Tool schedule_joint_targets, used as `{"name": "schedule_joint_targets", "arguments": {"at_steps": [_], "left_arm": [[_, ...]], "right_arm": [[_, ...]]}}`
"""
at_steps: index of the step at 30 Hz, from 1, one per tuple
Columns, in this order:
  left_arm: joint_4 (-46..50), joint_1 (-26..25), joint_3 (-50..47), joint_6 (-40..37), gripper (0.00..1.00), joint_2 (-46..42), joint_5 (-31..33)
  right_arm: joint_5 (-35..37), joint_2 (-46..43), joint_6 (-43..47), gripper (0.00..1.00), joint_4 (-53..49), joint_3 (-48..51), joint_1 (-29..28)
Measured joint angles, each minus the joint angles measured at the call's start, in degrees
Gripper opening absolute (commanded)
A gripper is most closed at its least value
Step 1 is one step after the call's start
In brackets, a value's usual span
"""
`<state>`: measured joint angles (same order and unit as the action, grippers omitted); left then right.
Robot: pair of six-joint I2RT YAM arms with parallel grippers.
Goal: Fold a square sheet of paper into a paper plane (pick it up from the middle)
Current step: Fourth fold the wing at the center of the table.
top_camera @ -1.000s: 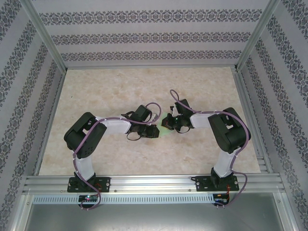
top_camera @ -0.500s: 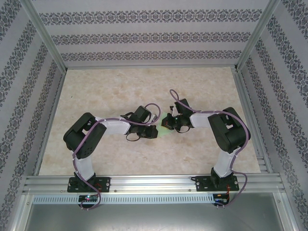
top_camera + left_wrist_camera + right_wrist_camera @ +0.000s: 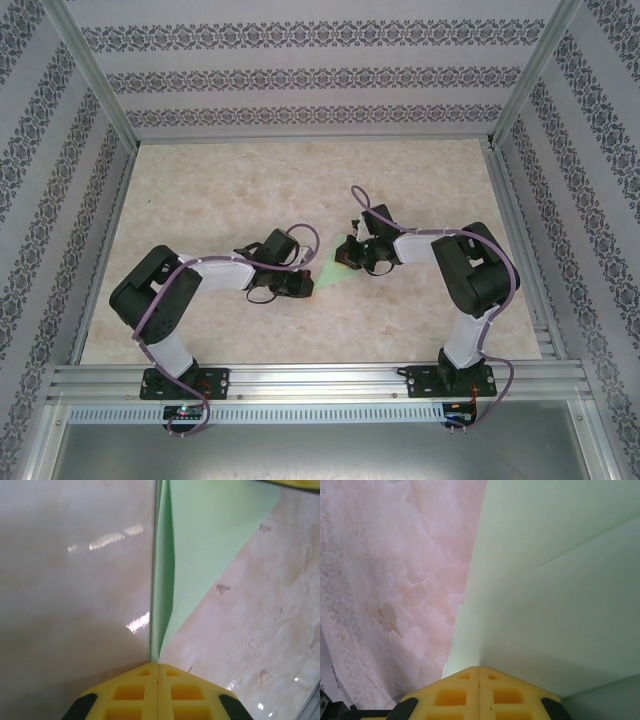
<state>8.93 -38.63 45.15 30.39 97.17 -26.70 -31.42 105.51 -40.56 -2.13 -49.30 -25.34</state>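
Paper plane [image 3: 329, 276], left claw [image 3: 158, 666] pinching its pointed tip, right claw [image 3: 479, 669] clamped on its wider end

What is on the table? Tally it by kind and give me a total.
green folded paper: 1
claws: 2, the left claw and the right claw, each shut on the green folded paper
Total: 3
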Motion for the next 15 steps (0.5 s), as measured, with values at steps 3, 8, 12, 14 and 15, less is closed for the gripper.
{"name": "schedule_joint_targets", "arguments": {"at_steps": [3, 8, 12, 14, 15], "left_arm": [[-0.35, 0.00, 0.00, 0.04, 0.03, -1.29, -1.11], [-4.96, 0.00, 0.33, 1.62, 0.03, -1.09, -3.39], [-6.54, -0.07, 2.64, 1.99, 0.01, 2.32, -3.45], [-6.56, -0.07, 3.08, 1.99, 0.01, 3.45, -2.89], [-6.47, -0.07, 3.08, 1.99, 0.00, 3.82, -2.51]], "right_arm": [[0.00, 0.00, 0.00, 0.00, -0.09, -0.04, 0.00], [0.00, 0.04, -0.02, 0.00, -0.13, -0.09, -0.02], [-0.04, 0.11, -0.02, 0.00, -0.17, -0.22, -0.02], [-0.04, 0.13, -0.04, 0.00, -0.17, -0.22, -0.04], [-0.04, 0.13, -0.04, 0.00, -0.17, -0.22, -0.04]]}}
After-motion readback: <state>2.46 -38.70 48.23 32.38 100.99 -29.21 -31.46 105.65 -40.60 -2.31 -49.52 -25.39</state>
